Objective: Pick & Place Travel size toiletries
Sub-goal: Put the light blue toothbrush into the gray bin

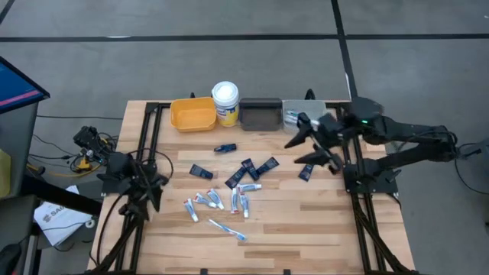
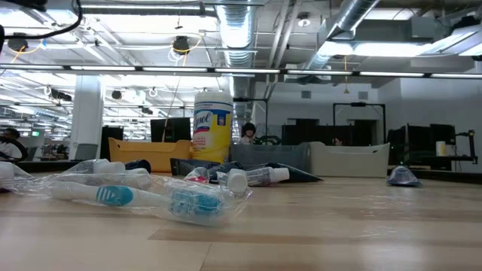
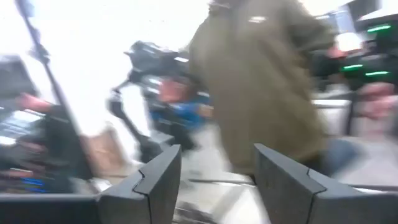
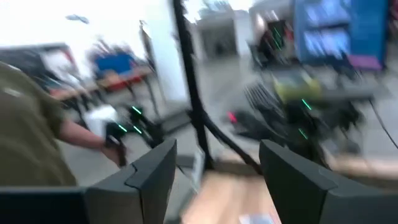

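From above, a pale wood-plank table (image 1: 321,221) stands on a grey floor crossed by dark lines, with a yellow bin (image 1: 192,114), a white-lidded yellow tub (image 1: 225,101), a dark bin (image 1: 260,114) and a grey bin (image 1: 294,111) lined along its far edge. The travel size toiletries (image 1: 229,187) lie loose at mid-table: dark navy flat tubes (image 1: 252,169) toward the far side, small white tubes (image 1: 216,200) nearer, and a slim toothbrush (image 1: 228,229) closest to the near edge; one more navy tube (image 1: 306,171) lies apart, near the right arm. The left gripper (image 1: 145,195) hangs over the table's left margin, and the right gripper (image 1: 309,145) is raised near the grey bin. At table height, the wrapped toothbrush (image 2: 143,197) and white tubes (image 2: 256,177) lie flat on the glossy planks, the tub label standing behind them, under an open ceiling of ducts and strip lights. In the left wrist view, the left gripper (image 3: 217,177) has its jaws parted and nothing between them; a person in an olive jacket (image 3: 261,81) stands beyond. In the right wrist view, the right gripper (image 4: 217,171) is likewise spread and empty, above a strip of wood, with an olive sleeve (image 4: 28,137) at the edge.
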